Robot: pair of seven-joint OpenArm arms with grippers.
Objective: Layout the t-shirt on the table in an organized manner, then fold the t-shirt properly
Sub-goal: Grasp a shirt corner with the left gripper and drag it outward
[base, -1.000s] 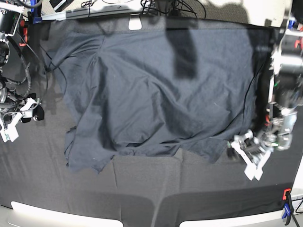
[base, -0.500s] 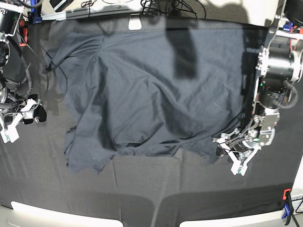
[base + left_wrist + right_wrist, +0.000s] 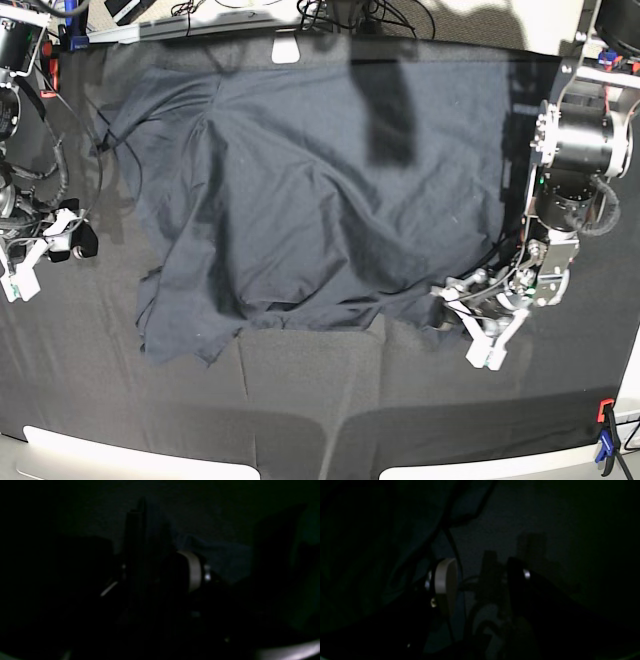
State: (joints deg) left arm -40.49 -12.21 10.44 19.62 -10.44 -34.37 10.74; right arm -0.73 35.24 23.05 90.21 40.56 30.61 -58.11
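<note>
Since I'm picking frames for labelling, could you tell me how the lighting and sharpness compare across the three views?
Base view: evenly lit and sharp, though a dark shadow bar crosses the t-shirt and the table edges bow. Left wrist view: nearly black, blurred; only a pale pincer part shows. Right wrist view: equally underexposed and soft.

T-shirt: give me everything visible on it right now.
The t-shirt is dark navy-charcoal, cotton-looking, with a faint bluish sheen. It lies spread but rumpled across the table, folds bunched along its near edge and a flap sticking out near-left. The left gripper sits at its near-right corner; whether it has the cloth is unclear. The right gripper is apart from it.
</note>
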